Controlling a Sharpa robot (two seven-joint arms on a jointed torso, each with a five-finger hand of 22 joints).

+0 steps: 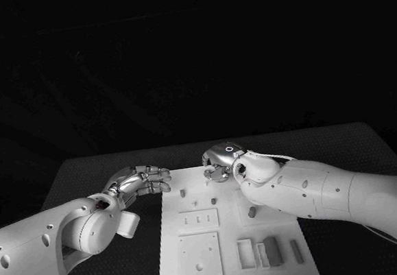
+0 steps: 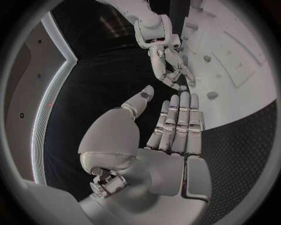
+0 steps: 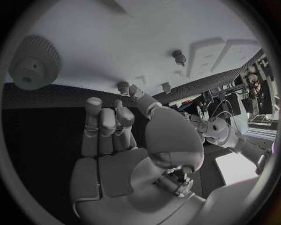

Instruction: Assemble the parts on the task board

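Your right hand (image 1: 224, 163) hovers over the far end of the white board (image 1: 239, 270), fingers curled down toward a small part (image 2: 183, 87) near that edge, and I cannot tell whether it already pinches it; your left hand (image 1: 137, 182) waits beside the board's far left corner, fingers loosely apart and holding nothing. You look to be at the pick-up step, so next you need a firm pinch, then a straight lift clear of the neighbouring pegs (image 3: 179, 56).

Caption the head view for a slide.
Both hands, left hand and right hand, hover at the far end of the task board.
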